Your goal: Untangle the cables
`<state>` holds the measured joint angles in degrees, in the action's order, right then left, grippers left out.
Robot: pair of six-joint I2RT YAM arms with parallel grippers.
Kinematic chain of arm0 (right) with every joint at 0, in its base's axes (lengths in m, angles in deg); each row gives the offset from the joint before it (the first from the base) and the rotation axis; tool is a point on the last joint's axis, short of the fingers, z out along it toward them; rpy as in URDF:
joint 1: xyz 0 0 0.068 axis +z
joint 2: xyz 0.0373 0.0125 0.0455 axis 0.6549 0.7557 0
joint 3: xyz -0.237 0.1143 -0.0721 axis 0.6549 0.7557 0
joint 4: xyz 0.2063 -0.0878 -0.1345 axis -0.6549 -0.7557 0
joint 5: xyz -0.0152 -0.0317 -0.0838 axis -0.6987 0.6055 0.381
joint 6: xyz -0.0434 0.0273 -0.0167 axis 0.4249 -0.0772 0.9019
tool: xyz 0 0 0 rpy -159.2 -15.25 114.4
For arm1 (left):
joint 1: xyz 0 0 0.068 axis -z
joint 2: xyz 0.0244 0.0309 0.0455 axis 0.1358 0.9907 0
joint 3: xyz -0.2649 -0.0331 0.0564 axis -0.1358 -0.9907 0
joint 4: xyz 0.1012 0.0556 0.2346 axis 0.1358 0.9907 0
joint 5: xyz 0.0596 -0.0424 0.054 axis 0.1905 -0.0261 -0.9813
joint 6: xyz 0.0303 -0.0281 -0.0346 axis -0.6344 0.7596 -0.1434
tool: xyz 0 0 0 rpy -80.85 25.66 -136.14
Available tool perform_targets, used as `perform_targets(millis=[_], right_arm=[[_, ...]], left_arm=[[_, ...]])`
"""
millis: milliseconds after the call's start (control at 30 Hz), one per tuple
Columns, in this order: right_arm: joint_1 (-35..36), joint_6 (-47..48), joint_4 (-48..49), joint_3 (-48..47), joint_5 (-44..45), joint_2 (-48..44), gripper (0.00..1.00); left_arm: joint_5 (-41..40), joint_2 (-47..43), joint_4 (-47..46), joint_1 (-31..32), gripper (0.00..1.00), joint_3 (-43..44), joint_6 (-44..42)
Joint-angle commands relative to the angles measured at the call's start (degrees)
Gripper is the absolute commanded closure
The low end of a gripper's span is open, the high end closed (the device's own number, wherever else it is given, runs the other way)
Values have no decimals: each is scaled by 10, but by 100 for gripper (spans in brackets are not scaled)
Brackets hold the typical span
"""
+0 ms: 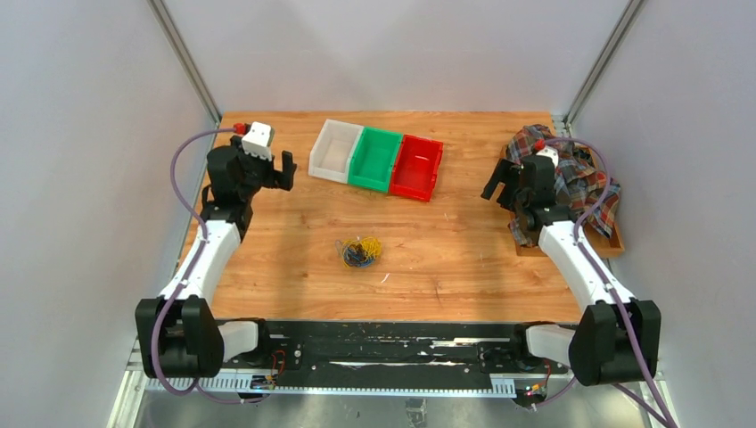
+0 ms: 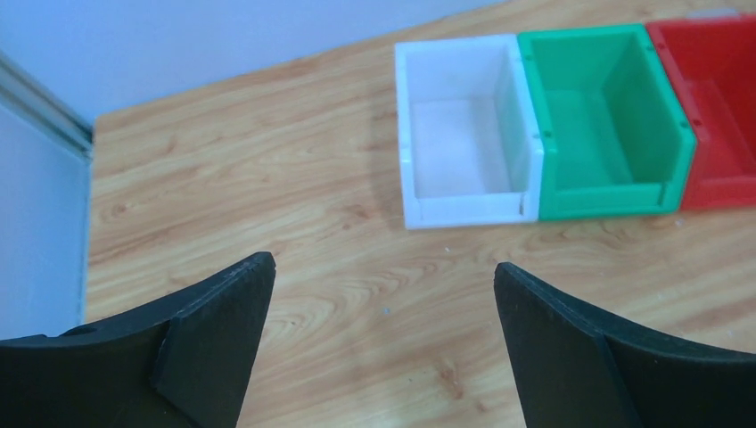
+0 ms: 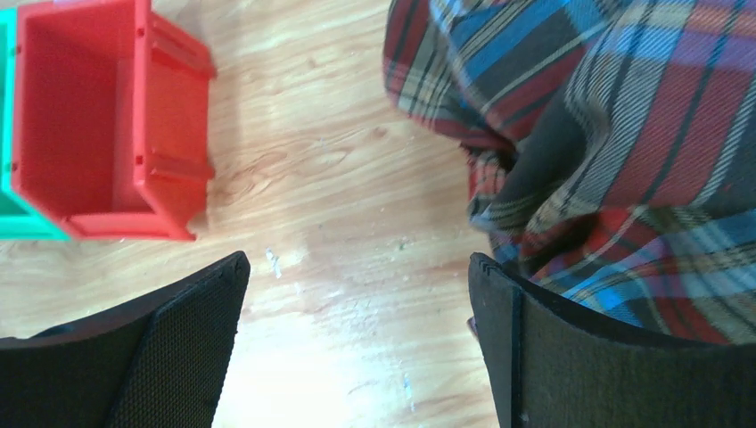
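The cables (image 1: pixel 360 252) lie in one small tangled clump of yellow, blue and dark wires on the wooden table, near its middle. They show only in the top view. My left gripper (image 1: pixel 283 171) is open and empty at the back left, well away from the clump; in the left wrist view (image 2: pixel 383 276) only bare wood lies between its jaws. My right gripper (image 1: pixel 496 184) is open and empty at the back right, next to a plaid cloth; in the right wrist view (image 3: pixel 357 267) bare wood lies between its jaws.
A white bin (image 1: pixel 336 150), a green bin (image 1: pixel 375 159) and a red bin (image 1: pixel 416 167) stand in a row at the back centre. A plaid cloth (image 1: pixel 575 178) is heaped on a wooden tray (image 1: pixel 613 242) at the right edge. Grey walls enclose three sides.
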<state>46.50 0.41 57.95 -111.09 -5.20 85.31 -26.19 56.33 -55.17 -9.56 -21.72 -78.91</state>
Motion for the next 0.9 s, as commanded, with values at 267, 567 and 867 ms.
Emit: perform_targets(millis=[267,567,867], right_arm=[[254,29,-28,-60,70,29,8],[417,34,30,-114,-4,153,27],[475,-1,88,-45,-42,154,42]], left_arm=[[185,76,425,-2,2,167,-86],[235,58,482,49,7,115,-122],[211,98,438,119,21,79,-40]])
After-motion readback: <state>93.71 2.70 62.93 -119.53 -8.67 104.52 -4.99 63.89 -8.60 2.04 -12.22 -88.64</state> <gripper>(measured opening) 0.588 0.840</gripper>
